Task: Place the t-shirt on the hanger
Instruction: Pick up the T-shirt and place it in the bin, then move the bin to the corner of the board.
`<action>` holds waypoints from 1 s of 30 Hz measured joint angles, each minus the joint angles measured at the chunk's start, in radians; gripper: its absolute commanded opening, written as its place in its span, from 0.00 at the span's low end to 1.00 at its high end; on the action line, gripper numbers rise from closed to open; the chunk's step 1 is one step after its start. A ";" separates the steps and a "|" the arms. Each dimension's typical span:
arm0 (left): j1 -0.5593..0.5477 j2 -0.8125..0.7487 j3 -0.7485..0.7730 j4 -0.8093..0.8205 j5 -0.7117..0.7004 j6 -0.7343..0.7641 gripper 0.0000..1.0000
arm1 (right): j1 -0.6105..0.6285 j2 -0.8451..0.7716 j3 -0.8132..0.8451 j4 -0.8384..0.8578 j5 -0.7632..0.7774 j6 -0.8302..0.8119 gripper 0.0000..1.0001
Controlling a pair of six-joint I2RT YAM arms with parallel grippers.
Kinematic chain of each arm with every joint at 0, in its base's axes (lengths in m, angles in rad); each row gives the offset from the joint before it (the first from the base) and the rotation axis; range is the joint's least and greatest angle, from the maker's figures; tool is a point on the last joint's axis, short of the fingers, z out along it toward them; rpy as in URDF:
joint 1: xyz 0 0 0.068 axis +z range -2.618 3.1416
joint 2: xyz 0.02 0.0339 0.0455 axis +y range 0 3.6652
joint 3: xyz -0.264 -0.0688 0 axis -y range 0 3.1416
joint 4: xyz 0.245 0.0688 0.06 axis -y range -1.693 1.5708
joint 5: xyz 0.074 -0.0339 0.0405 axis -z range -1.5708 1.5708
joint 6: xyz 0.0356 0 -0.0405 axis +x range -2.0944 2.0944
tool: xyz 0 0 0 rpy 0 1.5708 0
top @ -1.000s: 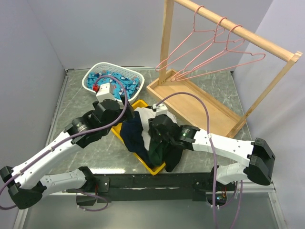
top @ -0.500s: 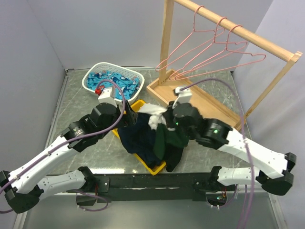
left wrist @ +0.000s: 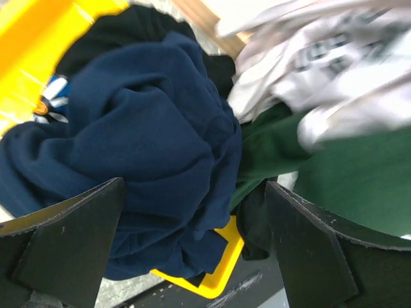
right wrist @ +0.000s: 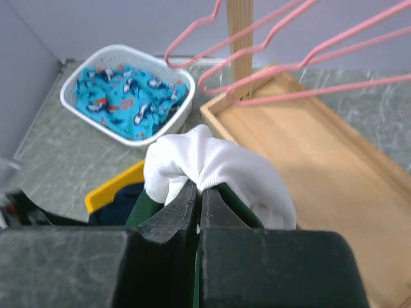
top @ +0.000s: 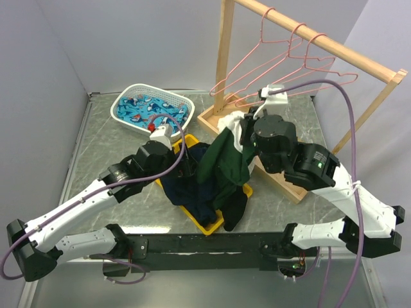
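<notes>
My right gripper (top: 243,128) is shut on the t-shirt (top: 223,160), white with dark green sleeves, and holds it up above the yellow tray (top: 212,226); the pinched white cloth (right wrist: 212,168) bulges past my closed jaws. The shirt hangs down over the dark navy garment (top: 186,183). My left gripper (top: 187,168) is open and empty just above the navy garment (left wrist: 141,147), with the shirt's green sleeve (left wrist: 347,186) and printed white body (left wrist: 334,58) to its right. Three pink wire hangers (top: 282,64) hang on the wooden rail, also in the right wrist view (right wrist: 282,38).
A white basket (top: 123,114) holding blue fish-patterned cloth stands at the back left, seen too in the right wrist view (right wrist: 106,119). The wooden rail frame (top: 327,46) with its tray base (top: 302,154) stands at the back right. Grey walls enclose the table.
My right gripper has lifted the t-shirt up and back-right toward the rail frame. My left gripper has moved right, over the navy garment.
</notes>
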 measured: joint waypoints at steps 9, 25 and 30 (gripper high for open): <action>0.000 0.094 -0.023 0.137 0.074 -0.028 0.95 | 0.000 0.021 0.256 -0.017 0.085 -0.093 0.00; -0.002 0.402 -0.145 0.527 0.131 -0.267 0.96 | 0.000 -0.019 0.238 -0.058 0.102 -0.073 0.00; 0.008 0.449 -0.270 0.618 0.054 -0.423 0.96 | 0.000 -0.023 0.195 -0.067 0.077 -0.046 0.00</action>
